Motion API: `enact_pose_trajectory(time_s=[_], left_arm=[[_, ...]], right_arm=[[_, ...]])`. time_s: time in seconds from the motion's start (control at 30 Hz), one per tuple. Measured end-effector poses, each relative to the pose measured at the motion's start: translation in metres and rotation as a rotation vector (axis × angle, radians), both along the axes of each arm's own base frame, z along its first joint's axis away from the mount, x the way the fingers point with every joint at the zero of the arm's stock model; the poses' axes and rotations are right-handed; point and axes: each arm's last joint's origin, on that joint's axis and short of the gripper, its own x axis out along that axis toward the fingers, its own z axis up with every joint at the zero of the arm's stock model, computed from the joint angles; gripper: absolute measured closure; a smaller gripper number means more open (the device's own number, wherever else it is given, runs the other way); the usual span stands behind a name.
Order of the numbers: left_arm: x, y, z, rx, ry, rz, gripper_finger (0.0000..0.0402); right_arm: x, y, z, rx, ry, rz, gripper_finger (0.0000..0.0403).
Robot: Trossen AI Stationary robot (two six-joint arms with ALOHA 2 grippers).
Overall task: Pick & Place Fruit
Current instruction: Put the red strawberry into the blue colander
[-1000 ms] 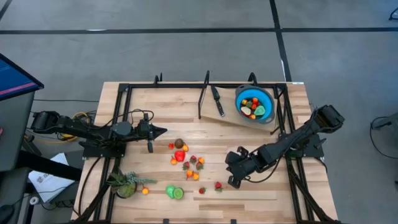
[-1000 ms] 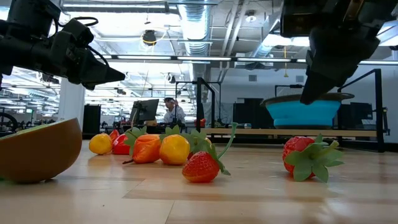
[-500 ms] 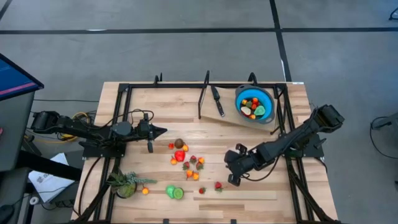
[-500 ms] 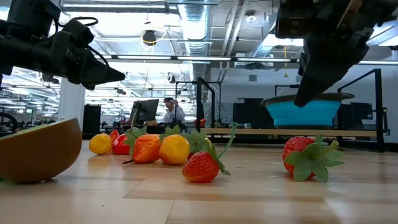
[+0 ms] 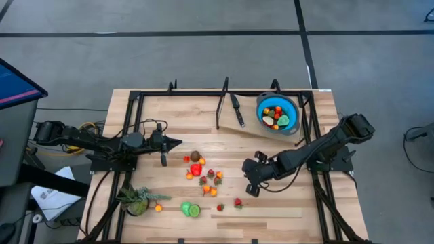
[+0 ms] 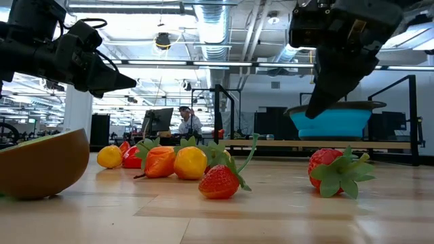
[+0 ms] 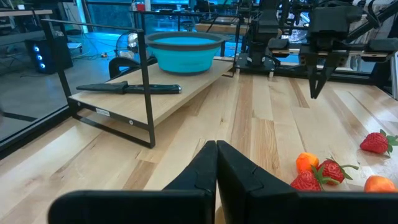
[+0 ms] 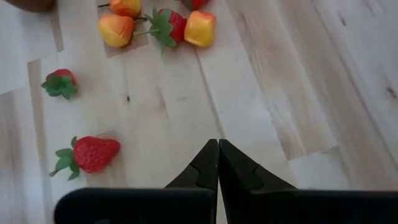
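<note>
Small toy fruits (image 5: 203,177) lie loose on the wooden table: red, orange and yellow pieces, two strawberries (image 5: 238,202) near the front, green halves (image 5: 190,209). More fruits fill the blue bowl (image 5: 277,112) on a raised board. My right gripper (image 5: 249,192) hovers shut above the table, right of the pile, with a strawberry (image 8: 90,154) ahead of it in its wrist view. Its shut fingertips (image 6: 315,108) hang well above the table in the low view. My left gripper (image 5: 178,142) waits shut, left of the pile and above the table.
A black-handled knife (image 5: 236,110) lies on the raised board beside the bowl. A spiky green plant (image 5: 139,200) sits near the front left corner. A black metal frame (image 5: 135,98) runs along the table's sides and far edge. Bare wood shows right of my right gripper.
My right gripper has moved a little toward the table's left and far edge, staying shut and above the table. The fruits and the left arm have kept still.
</note>
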Motion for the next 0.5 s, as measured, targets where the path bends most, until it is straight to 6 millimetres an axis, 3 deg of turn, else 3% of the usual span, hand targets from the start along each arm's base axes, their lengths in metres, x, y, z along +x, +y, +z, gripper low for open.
enact_pose_trajectory(time_s=[0.3, 0.5], left_arm=[[0.0, 0.0001, 0.0001, 0.0, 0.0, 0.0, 0.0401], [0.0, 0.0, 0.0, 0.0, 0.0, 0.0, 0.0401]], right_arm=[[0.0074, -0.0061, 0.0029, -0.005, -0.051, 0.012, 0.0397], [0.0097, -0.0057, 0.0044, -0.036, -0.073, 0.08, 0.0324]])
